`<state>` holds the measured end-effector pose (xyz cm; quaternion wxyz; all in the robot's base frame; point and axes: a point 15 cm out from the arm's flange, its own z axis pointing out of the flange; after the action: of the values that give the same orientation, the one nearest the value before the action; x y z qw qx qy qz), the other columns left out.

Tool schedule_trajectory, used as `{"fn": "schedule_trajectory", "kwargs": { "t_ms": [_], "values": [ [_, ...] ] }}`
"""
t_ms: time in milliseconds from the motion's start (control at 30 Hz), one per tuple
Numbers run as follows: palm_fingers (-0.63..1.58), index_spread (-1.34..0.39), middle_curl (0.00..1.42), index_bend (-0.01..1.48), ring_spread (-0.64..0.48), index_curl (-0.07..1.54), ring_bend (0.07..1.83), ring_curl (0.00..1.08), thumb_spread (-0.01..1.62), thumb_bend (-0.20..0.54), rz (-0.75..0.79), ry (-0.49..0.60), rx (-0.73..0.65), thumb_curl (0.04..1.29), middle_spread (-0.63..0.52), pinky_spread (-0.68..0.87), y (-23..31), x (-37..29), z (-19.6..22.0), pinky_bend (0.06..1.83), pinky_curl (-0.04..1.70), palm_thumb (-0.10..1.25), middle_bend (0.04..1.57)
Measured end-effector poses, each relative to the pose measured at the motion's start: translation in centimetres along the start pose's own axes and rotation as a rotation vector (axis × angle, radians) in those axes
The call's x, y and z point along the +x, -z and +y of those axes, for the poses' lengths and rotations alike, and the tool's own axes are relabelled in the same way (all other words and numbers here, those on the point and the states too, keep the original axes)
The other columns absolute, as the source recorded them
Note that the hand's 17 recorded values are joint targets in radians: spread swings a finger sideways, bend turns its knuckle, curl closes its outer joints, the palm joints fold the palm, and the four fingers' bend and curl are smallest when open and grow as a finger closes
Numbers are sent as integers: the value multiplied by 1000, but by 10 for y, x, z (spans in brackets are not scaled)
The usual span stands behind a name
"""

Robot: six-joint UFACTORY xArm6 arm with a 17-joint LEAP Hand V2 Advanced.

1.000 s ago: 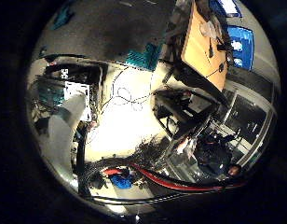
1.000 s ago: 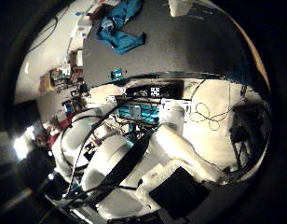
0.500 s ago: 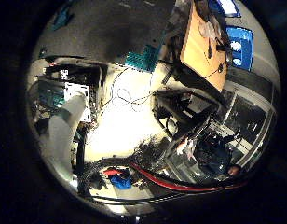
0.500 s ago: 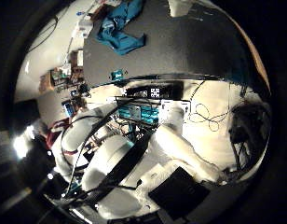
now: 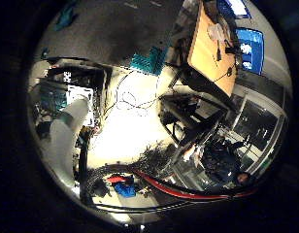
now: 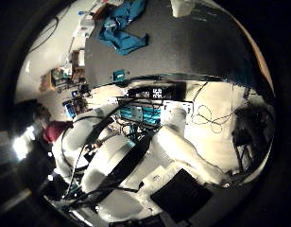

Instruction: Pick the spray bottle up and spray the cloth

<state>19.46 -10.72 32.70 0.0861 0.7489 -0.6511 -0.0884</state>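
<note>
Dark table (image 6: 192, 42), teal cloth (image 6: 122, 28) unmoved, view barely shifted

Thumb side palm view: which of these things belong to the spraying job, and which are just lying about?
For the job:
- teal cloth, crumpled on the dark table
- white object on the same table, possibly the spray bottle; too cut off to tell

Lying about:
- small teal box near the table's edge
- wooden desk
- blue screen

Pale floor (image 5: 135, 131) — wooden desk (image 5: 207, 48), blue screens (image 5: 250, 43) beside it
</note>
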Motion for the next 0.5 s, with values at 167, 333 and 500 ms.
{"fn": "schedule_trajectory", "kwargs": {
  "t_ms": [167,333,500],
  "values": [
    [189,-401,295,192,174,356,186,196,1118,-20,-14,-22,-5,283,47,390,-3,12,3,197,316,637,187],
    [200,-399,296,189,173,355,188,199,1118,-20,-10,-44,16,285,44,396,-4,27,-4,199,316,636,187],
    [206,-401,297,190,173,355,188,203,1124,-20,-7,-61,31,281,41,396,7,39,-10,198,313,631,186]
  ]
}}
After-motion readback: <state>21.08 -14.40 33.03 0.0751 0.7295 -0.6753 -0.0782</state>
